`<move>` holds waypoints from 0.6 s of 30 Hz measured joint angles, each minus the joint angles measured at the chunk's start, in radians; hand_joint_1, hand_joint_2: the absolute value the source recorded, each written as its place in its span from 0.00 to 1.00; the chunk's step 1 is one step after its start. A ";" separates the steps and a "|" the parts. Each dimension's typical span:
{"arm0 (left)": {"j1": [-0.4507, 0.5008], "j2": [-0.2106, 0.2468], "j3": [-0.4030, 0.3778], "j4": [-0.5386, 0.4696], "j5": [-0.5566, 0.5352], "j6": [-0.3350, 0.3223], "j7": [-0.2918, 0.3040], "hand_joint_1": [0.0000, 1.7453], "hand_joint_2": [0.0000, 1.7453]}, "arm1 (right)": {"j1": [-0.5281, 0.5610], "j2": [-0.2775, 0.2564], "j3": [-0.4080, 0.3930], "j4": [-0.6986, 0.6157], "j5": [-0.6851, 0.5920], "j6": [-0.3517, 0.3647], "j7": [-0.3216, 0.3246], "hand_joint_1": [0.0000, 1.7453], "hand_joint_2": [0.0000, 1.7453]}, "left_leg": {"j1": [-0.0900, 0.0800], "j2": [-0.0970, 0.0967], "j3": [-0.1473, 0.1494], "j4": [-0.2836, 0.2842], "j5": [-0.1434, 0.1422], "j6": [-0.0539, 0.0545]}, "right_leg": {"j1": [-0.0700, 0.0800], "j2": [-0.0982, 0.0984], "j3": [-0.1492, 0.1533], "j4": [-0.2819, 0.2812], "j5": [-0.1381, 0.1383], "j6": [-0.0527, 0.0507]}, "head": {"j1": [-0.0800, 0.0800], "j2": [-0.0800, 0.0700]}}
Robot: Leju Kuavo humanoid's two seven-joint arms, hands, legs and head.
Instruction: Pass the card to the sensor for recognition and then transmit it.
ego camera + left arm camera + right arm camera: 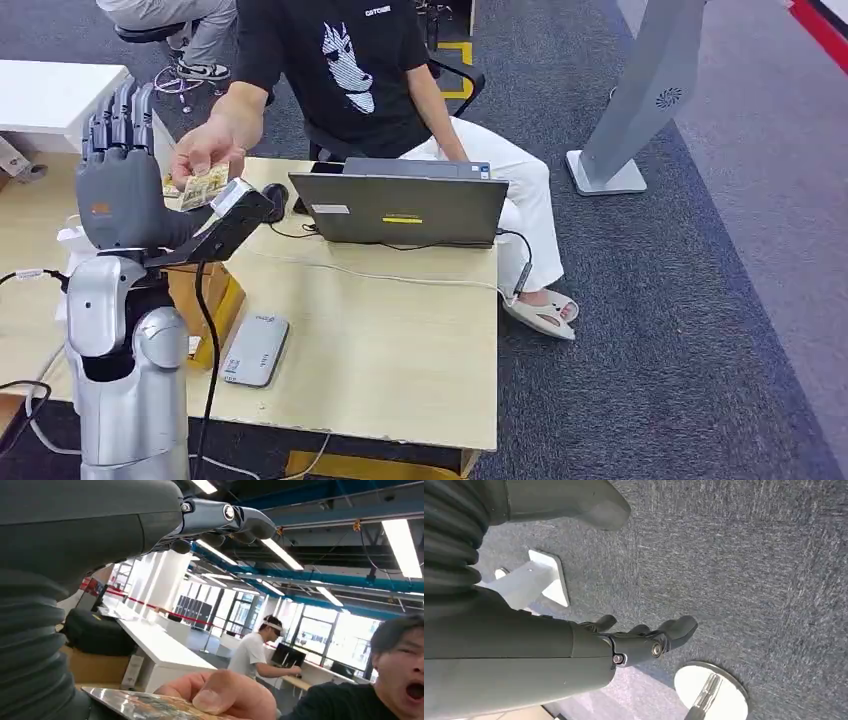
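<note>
Head view first: your left hand [122, 170] is raised above the near-left part of the wooden table [400, 330], palm side facing away from the camera, fingers pointing straight up and held together. The card [206, 186] sits just to the right of that hand, pinched in the person's hand [205, 152] that reaches across the table. You can see the card's near edge right at the black thumb side of your hand, but your thumb is not clamped on it. So call the left hand's grip open.

Left wrist view gives you the other side of it: the card [145, 706] is a shiny strip at the edge of the picture with the person's thumb [220, 695] pressed on top of it, and your dark fingers [225, 520] are stretched out well above it, not wrapped around it. Head view doesn't show you that gap.

Right wrist view looks down at grey carpet [744, 570], where your right hand [639, 642] hangs with fingers loosely curled and apart, holding nothing. A round silver base [711, 692] is on the floor just beyond the fingertips.

Also on the table: a grey card reader [255, 350] near the front-left, a grey laptop [400, 205] in front of the seated person, and a yellow-brown box [205, 300] behind your forearm.
</note>
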 joint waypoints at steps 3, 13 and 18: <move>0.000 0.000 -0.002 0.003 0.000 0.000 0.000 0.00 1.00 | 0.000 0.000 0.001 0.000 0.000 0.000 0.000 0.00 1.00 | 0.000 0.000 0.000 0.000 0.000 0.000 | 0.000 0.000 0.000 0.000 0.000 0.000 | 0.000 0.000; 0.003 0.000 -0.034 0.028 -0.002 -0.006 -0.001 1.00 1.00 | 0.004 0.000 0.011 -0.001 0.000 0.017 -0.001 0.00 1.00 | 0.000 0.000 -0.001 0.000 0.000 0.000 | 0.000 0.000 -0.001 0.000 0.000 0.000 | 0.000 0.000; 0.022 0.005 -0.041 0.043 -0.005 -0.010 -0.009 1.00 1.00 | 0.010 0.002 0.014 -0.006 0.000 0.030 -0.005 0.00 1.00 | 0.000 0.000 -0.001 0.000 0.000 0.000 | 0.000 0.000 -0.002 0.000 0.000 0.000 | 0.000 0.000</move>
